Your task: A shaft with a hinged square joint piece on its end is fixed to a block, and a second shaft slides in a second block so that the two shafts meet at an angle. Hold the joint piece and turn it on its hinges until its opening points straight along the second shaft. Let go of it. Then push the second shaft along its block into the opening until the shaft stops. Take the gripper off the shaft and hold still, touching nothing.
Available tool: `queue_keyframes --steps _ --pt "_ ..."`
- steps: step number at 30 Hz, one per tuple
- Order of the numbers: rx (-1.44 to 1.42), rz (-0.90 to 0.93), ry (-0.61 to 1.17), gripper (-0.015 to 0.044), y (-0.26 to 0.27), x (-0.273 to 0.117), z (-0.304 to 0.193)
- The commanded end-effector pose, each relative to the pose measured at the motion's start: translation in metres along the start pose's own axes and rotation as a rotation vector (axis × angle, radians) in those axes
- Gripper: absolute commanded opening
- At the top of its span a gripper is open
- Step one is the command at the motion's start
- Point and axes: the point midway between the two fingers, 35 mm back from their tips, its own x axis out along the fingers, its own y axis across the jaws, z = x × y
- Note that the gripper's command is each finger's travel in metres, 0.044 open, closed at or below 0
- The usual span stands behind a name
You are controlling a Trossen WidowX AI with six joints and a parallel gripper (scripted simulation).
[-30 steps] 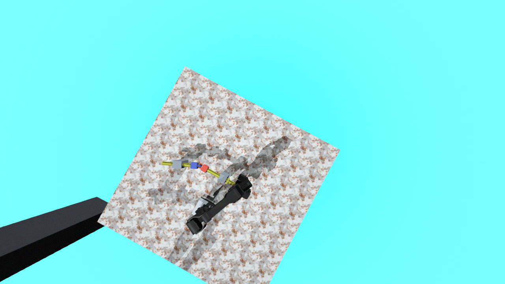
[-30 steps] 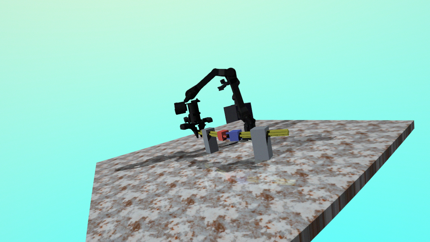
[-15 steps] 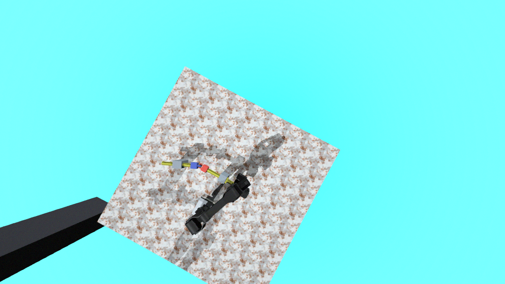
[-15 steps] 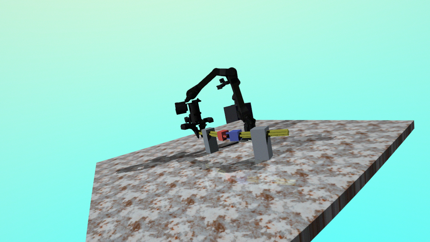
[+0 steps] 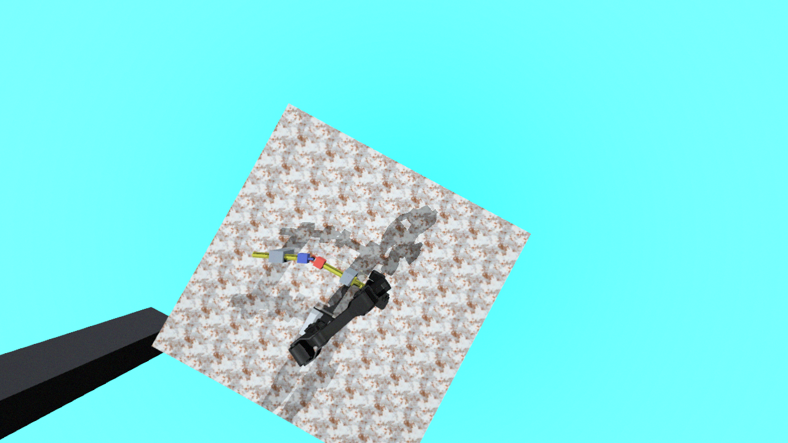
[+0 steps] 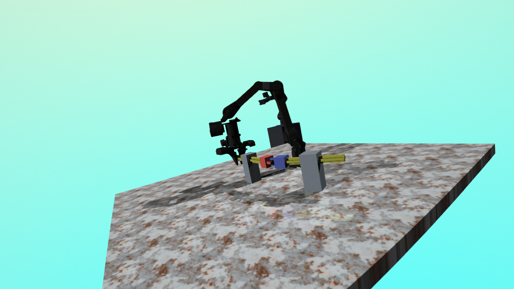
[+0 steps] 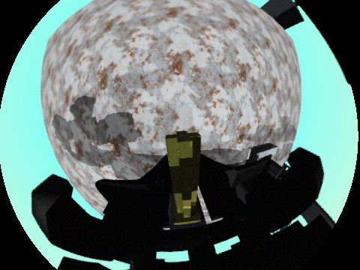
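Dark beam (image 5: 82, 366) beside the speckled tabletop (image 5: 441, 264) (image 6: 215, 244) (image 7: 180, 75).

From above, put the joint piece (image 5: 319, 263) (image 6: 265, 161) at the clock's middle. Its hinge mate (image 5: 303, 258) (image 6: 280, 161) is just beside it, between nine and ten o'clock. Farther out, near nine, the first block (image 5: 278, 256) (image 6: 311, 172) stands on the table (image 5: 441, 247) (image 6: 215, 244) (image 7: 176, 67), with the first shaft (image 5: 260, 254) (image 6: 332, 158) through it. Near four, the second block (image 5: 348, 275) (image 6: 251, 168) stands on the table too. The second shaft (image 5: 333, 270) (image 6: 255, 159) (image 7: 184, 150) goes through it and reaches the joint piece. How far inside, I can't tell. The arm (image 5: 341, 325) (image 6: 247, 96) is near five.
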Motion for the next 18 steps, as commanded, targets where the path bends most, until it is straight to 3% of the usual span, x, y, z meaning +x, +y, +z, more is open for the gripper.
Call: queue_keyframes --steps 1,12,18 --pt "0.0 -0.001 0.0 0.0146 0.0 0.0001 0.0" --pt "0.0 -0.001 0.0 0.0434 0.0 0.0001 0.0" --pt "0.0 -0.001 0.0 0.044 0.0 0.0001 0.0"
